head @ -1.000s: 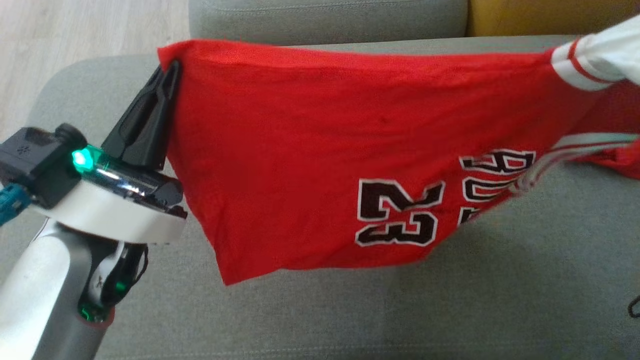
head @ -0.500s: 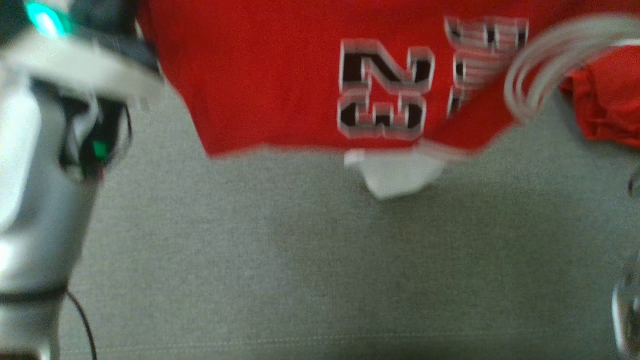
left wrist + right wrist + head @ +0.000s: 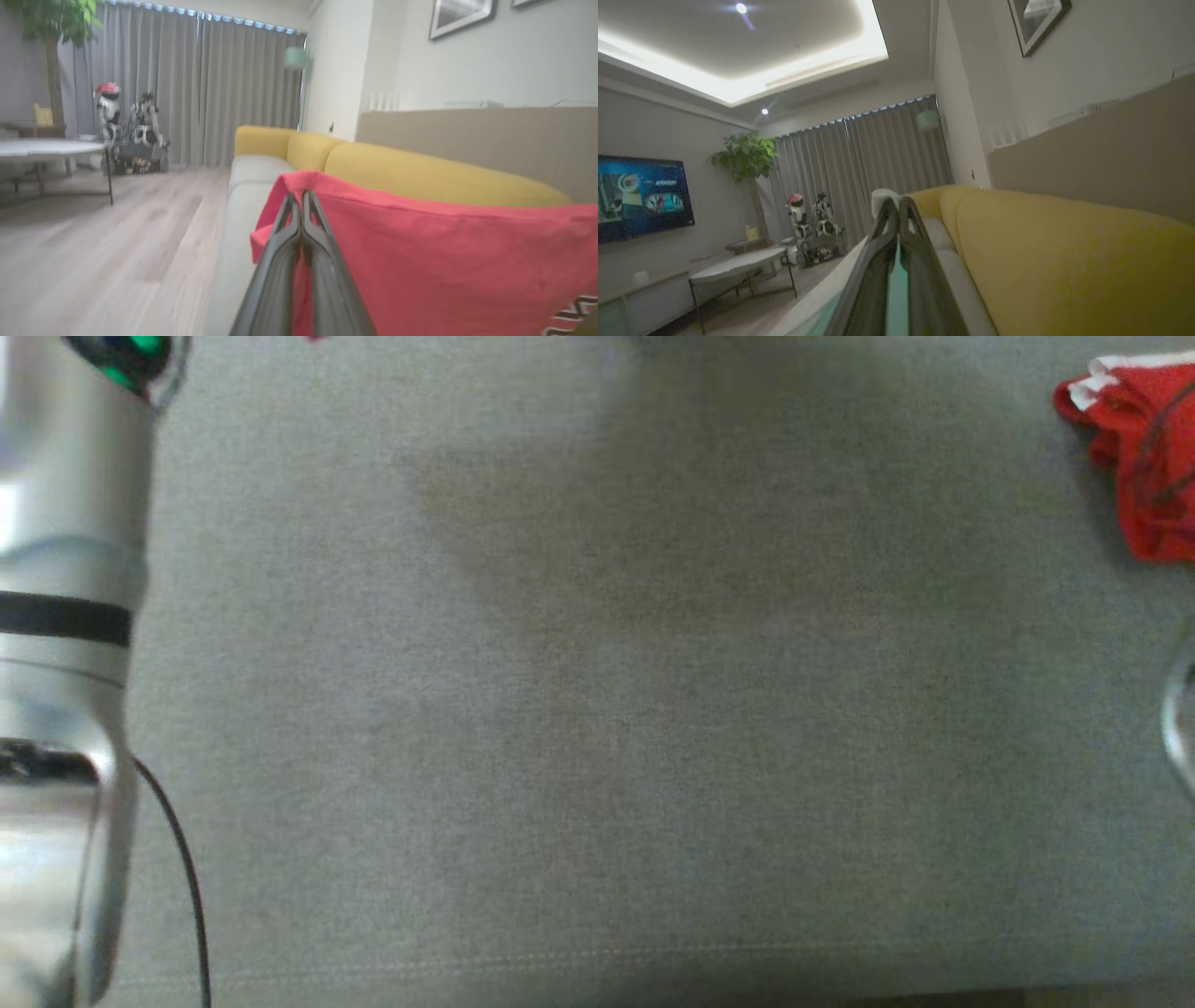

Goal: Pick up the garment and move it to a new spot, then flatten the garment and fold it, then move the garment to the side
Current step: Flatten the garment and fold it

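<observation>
- The left gripper (image 3: 302,198) is clenched, its two dark fingers pressed together on the upper corner of the garment (image 3: 444,261).
- In the left wrist view the garment, a red jersey, hangs from that corner and spreads away to the right. A bit of black and white lettering shows at the lower right edge.
- The garment is held up above the grey sofa seat (image 3: 243,186), in front of the yellow back cushions (image 3: 420,172).
- The right gripper (image 3: 899,205) is also clenched. A strip of pale cloth, apparently the garment's white trim, runs between its fingers, and a white tip pokes out at their ends.
- In the head view the grey seat lies below, with a soft shadow across its middle. A bunched red fold (image 3: 1134,467) with a white edge sits at the upper right corner.
- The pale left forearm (image 3: 65,569) rises along the left edge of the head view, with a thin black cable (image 3: 182,868) beside it.
- Behind the sofa are grey curtains (image 3: 187,88), a wooden floor (image 3: 93,252), a low table (image 3: 738,263), a leafy plant (image 3: 745,156) and a lit television (image 3: 642,198).
</observation>
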You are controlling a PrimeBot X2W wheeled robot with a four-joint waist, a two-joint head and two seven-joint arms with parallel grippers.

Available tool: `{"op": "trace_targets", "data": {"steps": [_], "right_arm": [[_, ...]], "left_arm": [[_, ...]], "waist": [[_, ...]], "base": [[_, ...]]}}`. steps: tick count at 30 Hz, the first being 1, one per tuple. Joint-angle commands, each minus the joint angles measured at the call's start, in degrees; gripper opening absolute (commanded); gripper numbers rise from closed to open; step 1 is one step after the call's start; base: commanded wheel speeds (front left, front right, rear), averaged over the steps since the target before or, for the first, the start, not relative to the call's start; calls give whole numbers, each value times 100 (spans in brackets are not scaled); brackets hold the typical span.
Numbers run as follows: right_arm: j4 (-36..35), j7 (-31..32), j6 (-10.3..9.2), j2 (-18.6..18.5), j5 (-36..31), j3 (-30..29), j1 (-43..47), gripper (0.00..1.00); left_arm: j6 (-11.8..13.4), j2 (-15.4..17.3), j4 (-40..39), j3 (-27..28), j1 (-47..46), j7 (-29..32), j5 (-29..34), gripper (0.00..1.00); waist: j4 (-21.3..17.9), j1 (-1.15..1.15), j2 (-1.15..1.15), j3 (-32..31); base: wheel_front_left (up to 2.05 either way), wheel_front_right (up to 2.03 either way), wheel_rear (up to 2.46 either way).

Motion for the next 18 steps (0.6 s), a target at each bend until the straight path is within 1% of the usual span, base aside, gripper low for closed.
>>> {"op": "trace_targets", "data": {"steps": [1,5,10,11,15,16,18], "right_arm": [[177,23,-4,225,-109,135,-90,0],[1208,-75,-4,402,-160,238,137,0],[2094,-180,-4,472,-38,347,604,0],[2181,-180,-4,475,11,422,712,0],[2248,-221,-4,478,549,830,1196,0],[2164,-303,-4,479,775,1061,1463,0],[1983,-431,-4,479,1030,1243,1771,0]], "left_arm": [[19,129,133,87,-157,-49,40,0],[21,-119,1021,92,-3,-59,6,0],[55,-351,1578,198,417,-62,-20,0],[52,-398,1643,217,521,-63,-23,0],[2,-562,1704,264,870,-63,8,0],[-34,-648,1663,268,1056,-63,35,0],[-66,-701,1531,268,1283,-64,95,0]], "waist": [[-63,0,0,85],[-134,0,0,303],[-161,0,0,521],[-155,0,0,542],[-99,0,0,571],[-57,0,0,556],[-26,0,0,515]], "base": [[0,0,0],[0,0,0],[0,0,0],[0,0,0],[0,0,0],[0,0,0],[0,0,0]]}}
